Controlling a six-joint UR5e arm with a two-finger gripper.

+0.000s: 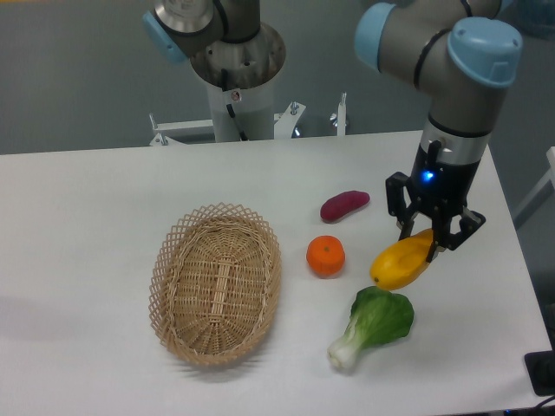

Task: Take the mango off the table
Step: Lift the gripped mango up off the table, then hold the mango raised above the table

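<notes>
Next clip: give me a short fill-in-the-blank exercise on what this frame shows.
1. The gripper is shut on the ____.
2. The wicker basket holds ____ items.
3. The round fruit between the basket and the mango is an ____.
4. The leafy green vegetable lies on the table just below the ____.

Missing words: mango; no; orange; mango
</notes>
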